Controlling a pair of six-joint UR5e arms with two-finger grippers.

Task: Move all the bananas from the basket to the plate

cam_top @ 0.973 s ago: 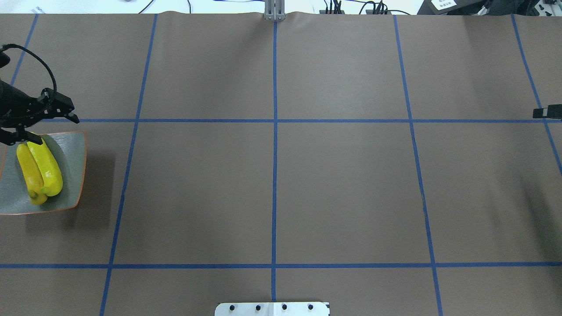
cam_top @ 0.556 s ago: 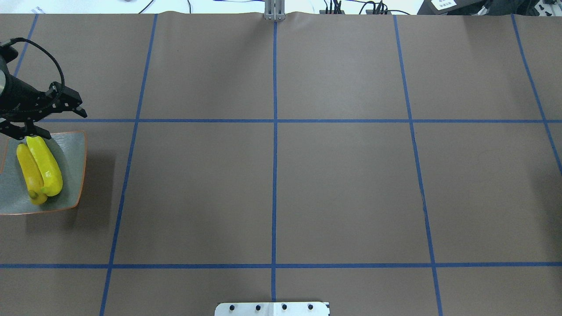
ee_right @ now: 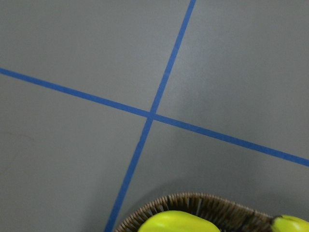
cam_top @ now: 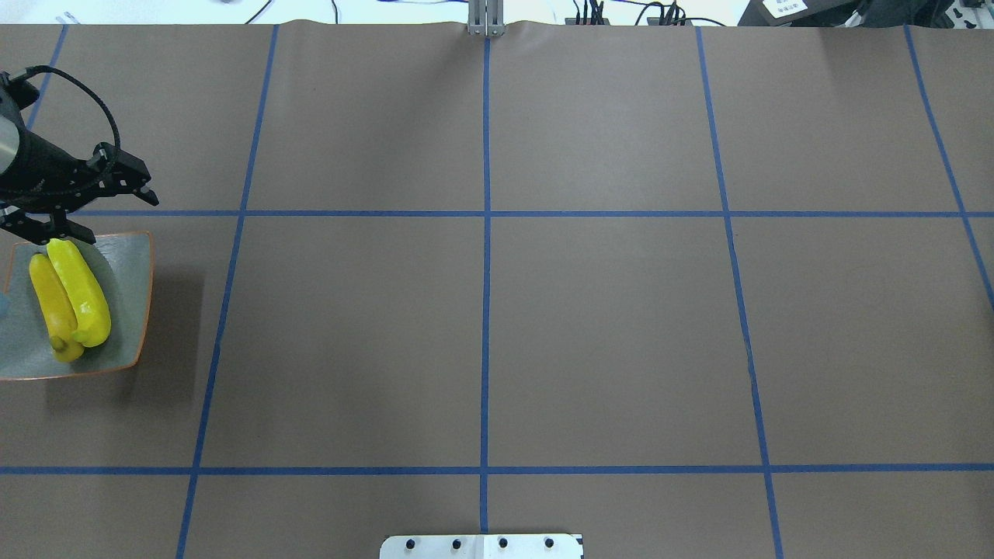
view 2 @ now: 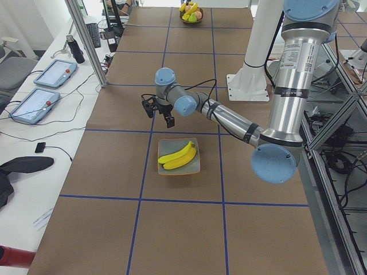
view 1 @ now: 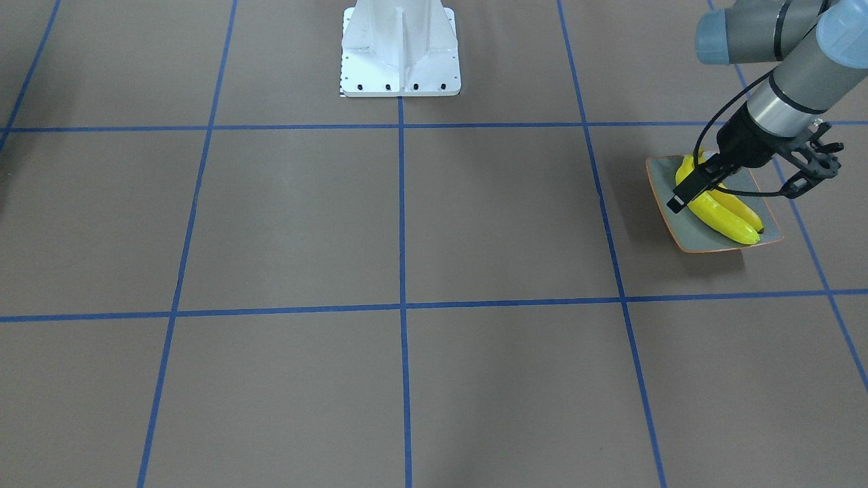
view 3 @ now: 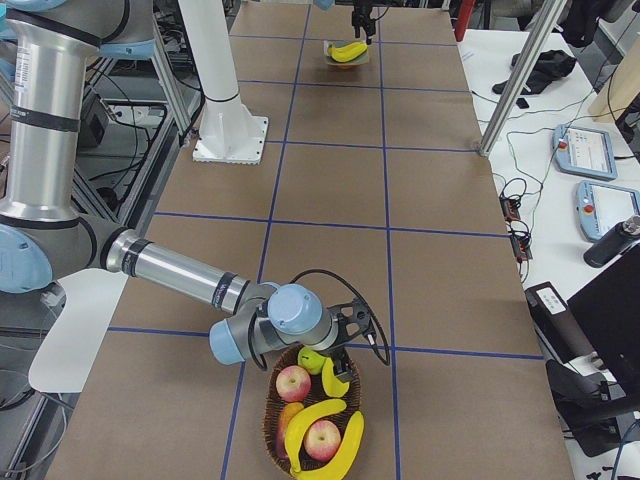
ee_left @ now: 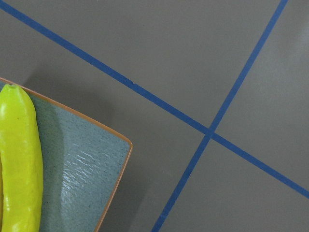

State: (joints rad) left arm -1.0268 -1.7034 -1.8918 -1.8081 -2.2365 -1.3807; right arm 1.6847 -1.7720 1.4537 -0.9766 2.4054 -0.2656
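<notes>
- I see the small square grey-green plate (cam_top: 128, 310) with a thin orange-brown rim at the far left side of the brown table (cam_top: 481, 326), seen from overhead.
- Two glossy bright yellow bananas (cam_top: 78, 295) lie on this plate, side by side and touching each other.
- The left gripper (cam_top: 118, 217) hangs over the far edge of the plate. Its claw is spread wide and holds nothing, and I see no contact with the bananas.
- At the right end of the table stands a brown wicker basket (view 3: 272, 405). At least two more yellow bananas (view 3: 310, 425) lie inside it, among red apples (view 3: 293, 382).
- The right gripper (view 3: 358, 338) is just at the basket's far rim. Only the side camera shows it, and this claw is wide open.
</notes>
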